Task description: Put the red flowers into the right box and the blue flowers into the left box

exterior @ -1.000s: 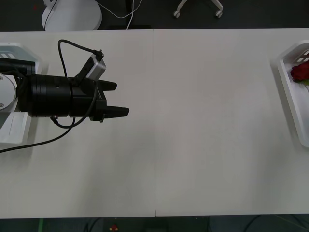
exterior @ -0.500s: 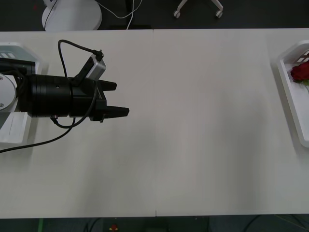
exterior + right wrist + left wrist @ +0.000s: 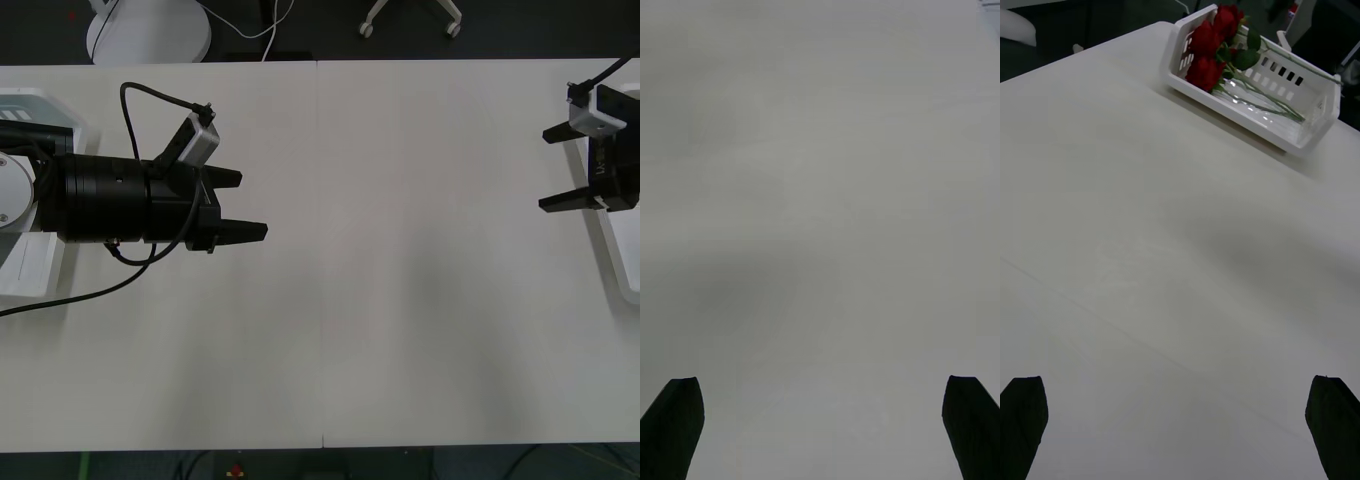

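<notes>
Currently listed: table (image 3: 400, 300); right box (image 3: 1251, 79) at its far right edge, holding the red flowers (image 3: 1210, 45), judged light, soft-petalled, best taken by their thin stems; left gripper (image 3: 240, 205) released, empty, beside the left box (image 3: 30, 270); right gripper (image 3: 565, 165) likewise spread, empty.

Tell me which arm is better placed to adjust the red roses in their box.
Right, I'd judge. The right gripper hangs beside the right box, where the red flowers lie, with its jaws open. The left gripper, also open, is across the table near the opposite edge.
</notes>
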Action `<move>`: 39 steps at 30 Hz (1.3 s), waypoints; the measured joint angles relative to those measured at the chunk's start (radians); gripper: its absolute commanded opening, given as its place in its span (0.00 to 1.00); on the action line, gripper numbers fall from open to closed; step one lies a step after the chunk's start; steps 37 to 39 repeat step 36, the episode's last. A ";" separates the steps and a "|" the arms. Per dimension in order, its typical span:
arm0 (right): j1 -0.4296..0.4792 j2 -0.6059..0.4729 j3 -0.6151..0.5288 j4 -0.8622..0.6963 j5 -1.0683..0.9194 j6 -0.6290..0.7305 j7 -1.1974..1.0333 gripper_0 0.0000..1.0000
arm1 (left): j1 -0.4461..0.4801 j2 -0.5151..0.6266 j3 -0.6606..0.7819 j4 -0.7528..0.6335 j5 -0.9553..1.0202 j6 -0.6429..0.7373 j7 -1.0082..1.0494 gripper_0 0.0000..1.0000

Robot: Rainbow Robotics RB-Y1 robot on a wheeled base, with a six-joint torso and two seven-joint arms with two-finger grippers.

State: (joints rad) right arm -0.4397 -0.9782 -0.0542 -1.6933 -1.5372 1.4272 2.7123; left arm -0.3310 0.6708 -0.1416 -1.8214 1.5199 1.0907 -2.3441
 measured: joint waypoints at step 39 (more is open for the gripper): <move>0.000 0.000 0.092 0.008 -0.215 -0.082 0.000 1.00 | 0.000 0.000 0.000 0.000 0.000 0.000 0.000 1.00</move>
